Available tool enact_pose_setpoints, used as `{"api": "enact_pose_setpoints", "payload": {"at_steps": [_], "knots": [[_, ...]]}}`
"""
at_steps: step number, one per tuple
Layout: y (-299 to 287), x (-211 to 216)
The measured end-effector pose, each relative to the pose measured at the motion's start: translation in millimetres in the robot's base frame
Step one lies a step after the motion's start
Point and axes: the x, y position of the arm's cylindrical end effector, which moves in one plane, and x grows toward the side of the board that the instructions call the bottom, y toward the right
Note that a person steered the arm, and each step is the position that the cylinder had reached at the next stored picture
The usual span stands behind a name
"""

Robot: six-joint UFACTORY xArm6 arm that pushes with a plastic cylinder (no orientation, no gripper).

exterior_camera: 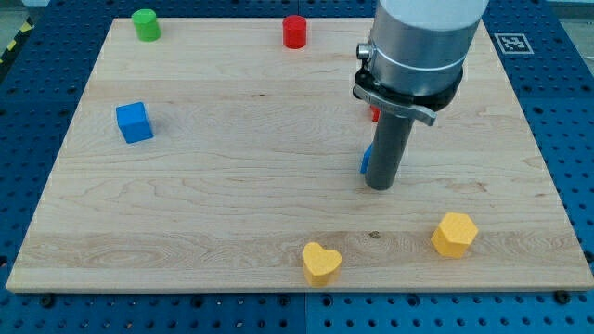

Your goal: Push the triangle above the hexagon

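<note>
Guessing the blue triangle point(366, 160), mostly hidden behind my tip point(380, 188), is light, rigid and slides easily. No jaws here, so I'd shove its flat side toward above the yellow hexagon point(454, 234).

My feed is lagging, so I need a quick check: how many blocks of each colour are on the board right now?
Green: 1, a cylinder
Red: 2, a cylinder and a sliver behind the arm
Blue: 2, a cube and a piece mostly hidden by my tip
Yellow: 2, a heart and a hexagon
Total: 7
</note>
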Motion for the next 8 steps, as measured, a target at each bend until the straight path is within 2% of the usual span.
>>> {"api": "enact_pose_setpoints", "payload": {"at_steps": [2,4,8], "knots": [[-15,-1],[-39,-35],[28,-37]]}}
